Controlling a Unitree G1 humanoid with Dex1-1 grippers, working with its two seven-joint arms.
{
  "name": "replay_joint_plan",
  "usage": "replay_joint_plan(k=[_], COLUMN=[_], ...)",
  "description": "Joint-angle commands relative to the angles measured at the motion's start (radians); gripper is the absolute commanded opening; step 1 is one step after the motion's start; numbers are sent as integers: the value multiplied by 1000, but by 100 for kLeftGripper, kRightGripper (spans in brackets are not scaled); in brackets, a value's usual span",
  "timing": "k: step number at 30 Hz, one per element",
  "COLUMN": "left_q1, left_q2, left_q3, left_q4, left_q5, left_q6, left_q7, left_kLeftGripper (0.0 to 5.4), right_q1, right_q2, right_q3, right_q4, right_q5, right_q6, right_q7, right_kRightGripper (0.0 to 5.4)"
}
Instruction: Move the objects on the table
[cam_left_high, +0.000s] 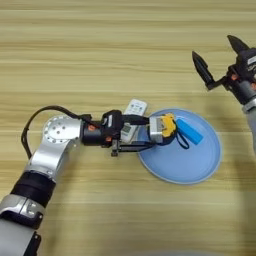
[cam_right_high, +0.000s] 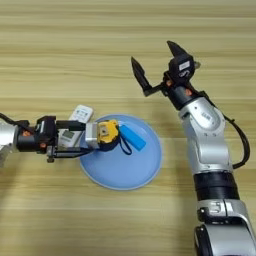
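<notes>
My left gripper (cam_left_high: 151, 133) reaches in from the left, its two fingers closed on either side of the grey side of a yellow-black tape measure at the left rim of a round blue plate (cam_left_high: 200, 172). To the tape measure's right a blue rectangular bar (cam_left_high: 190, 131) lies slanted on the plate. A long white remote control (cam_left_high: 135, 107) lies on the table (cam_left_high: 100, 60) left of the plate, partly hidden under the left gripper. My right gripper (cam_right_high: 151, 52) stands open beyond the plate, holding nothing.
The right arm (cam_right_high: 205, 130) comes up along the right side, close to the plate's right edge. A black cable (cam_left_high: 35, 120) loops off the left arm.
</notes>
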Motion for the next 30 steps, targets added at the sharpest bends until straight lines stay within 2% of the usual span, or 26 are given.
replay_joint_plan(k=[1,3,9,18,24,30], left_q1=[-13,-13,-19,-50,-97,-147], left_q2=[-1,-2,-6,-22,-48,-77], left_q3=[-6,-7,-15,-67,-105,-148], left_q4=[-2,-3,1,58,130,233], left_q5=[20,21,43,133,186,263], left_q6=[-7,-7,-7,-30,-49,-100], left_q7=[1,1,11,35,34,60], left_kLeftGripper=[240,240,240,240,240,240], right_q1=[-42,-45,-65,-97,-116,-123], right_q2=[10,5,31,60,68,77], right_q3=[-31,-30,-66,-101,-111,-117], right_q4=[142,211,363,550,609,650], right_q5=[-59,-113,-92,-65,-38,-23], right_q6=[-148,-259,-408,-534,-572,-591], right_q7=[-88,-142,-208,-244,-226,-219], right_kRightGripper=[540,540,540,540,540,540])
